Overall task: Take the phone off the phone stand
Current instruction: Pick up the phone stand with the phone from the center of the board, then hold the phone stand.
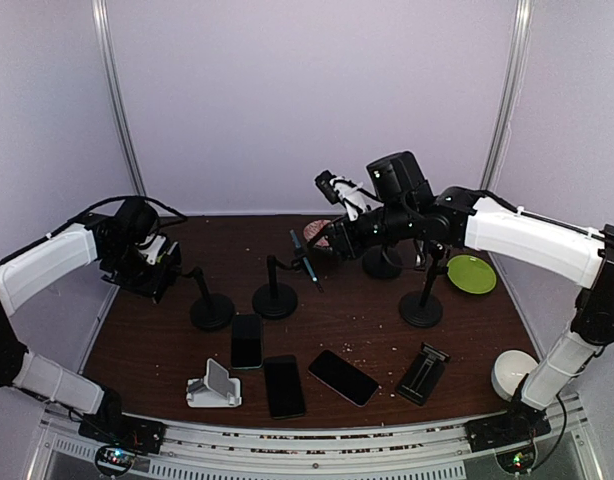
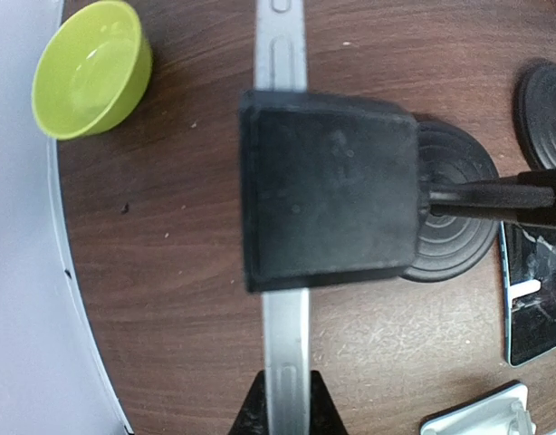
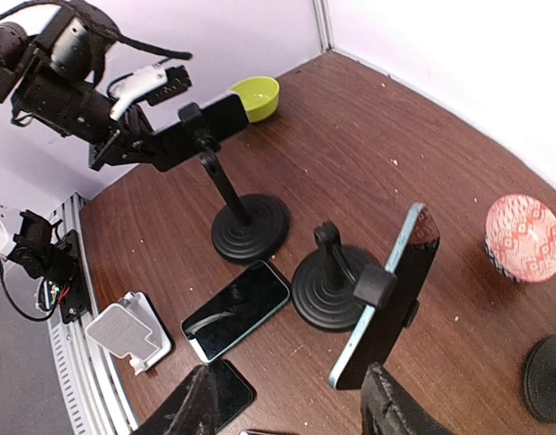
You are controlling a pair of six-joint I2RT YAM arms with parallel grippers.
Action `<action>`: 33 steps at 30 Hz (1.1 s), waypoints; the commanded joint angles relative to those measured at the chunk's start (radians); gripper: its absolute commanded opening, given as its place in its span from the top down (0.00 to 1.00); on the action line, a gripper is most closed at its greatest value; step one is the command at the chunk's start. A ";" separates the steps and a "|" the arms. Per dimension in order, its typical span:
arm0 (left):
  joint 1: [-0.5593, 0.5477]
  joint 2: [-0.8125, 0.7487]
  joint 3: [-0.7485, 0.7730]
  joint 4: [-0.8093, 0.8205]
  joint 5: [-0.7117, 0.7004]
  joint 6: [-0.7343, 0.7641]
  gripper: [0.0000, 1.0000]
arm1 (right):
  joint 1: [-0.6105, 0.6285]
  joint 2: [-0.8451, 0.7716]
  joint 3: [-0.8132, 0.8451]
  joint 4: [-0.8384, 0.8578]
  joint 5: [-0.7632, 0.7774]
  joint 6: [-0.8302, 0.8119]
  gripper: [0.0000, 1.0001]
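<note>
A silver-edged phone (image 2: 283,54) sits edge-on in the black clamp (image 2: 328,190) of the left stand (image 1: 211,311). My left gripper (image 2: 285,412) is shut on that phone's near edge; in the top view it (image 1: 159,270) is left of the stand. A second phone with a light-blue edge (image 3: 387,299) is clamped tilted on the middle stand (image 3: 337,290), also in the top view (image 1: 305,258). My right gripper (image 3: 292,408) is open just short of this phone, its right-hand finger pointing at it, not touching; in the top view it (image 1: 329,240) is right of it.
Three phones (image 1: 247,340) (image 1: 284,385) (image 1: 343,377) lie flat at the front. A white stand (image 1: 214,387) and a black folding stand (image 1: 423,373) lie there too. Two more round-base stands (image 1: 421,305) (image 1: 382,262), a green plate (image 1: 471,273), a green bowl (image 2: 92,68), and a red patterned bowl (image 3: 524,237) stand around.
</note>
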 commanded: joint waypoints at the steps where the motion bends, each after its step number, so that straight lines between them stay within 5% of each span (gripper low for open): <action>1: -0.051 0.027 0.082 0.086 0.091 0.035 0.94 | 0.027 0.047 0.114 -0.055 -0.060 -0.121 0.45; 18: -0.151 0.110 0.167 0.114 0.162 0.092 0.94 | 0.112 0.343 0.498 -0.132 -0.077 -0.232 0.43; 33: -0.162 0.054 0.177 0.180 0.300 0.090 0.94 | 0.162 0.601 0.713 -0.017 -0.037 -0.052 0.42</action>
